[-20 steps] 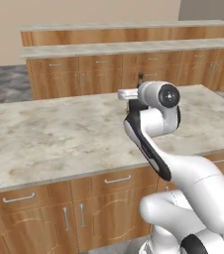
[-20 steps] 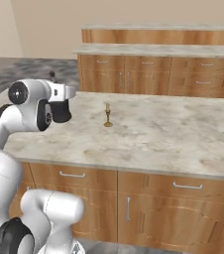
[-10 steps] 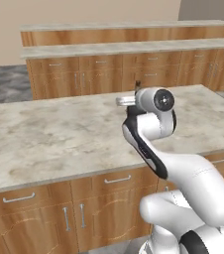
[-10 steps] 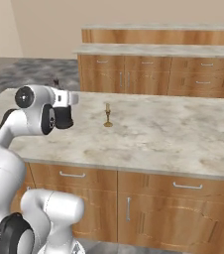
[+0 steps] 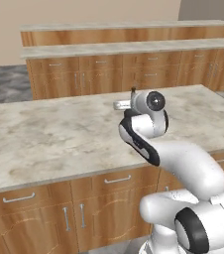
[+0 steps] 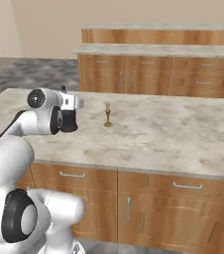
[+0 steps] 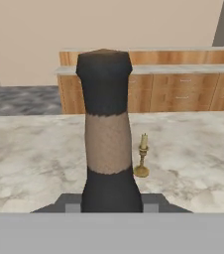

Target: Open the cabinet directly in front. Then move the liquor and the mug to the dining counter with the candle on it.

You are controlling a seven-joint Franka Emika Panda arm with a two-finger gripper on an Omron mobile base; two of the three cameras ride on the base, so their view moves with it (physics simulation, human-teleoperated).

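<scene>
The gripper was clamped on the near-black liquor bottle, its long axis upright, held above the near-left part of the pale marble surface, while the thin candle in its brass-gold candlestick stood ahead, toward the surface's middle.
</scene>
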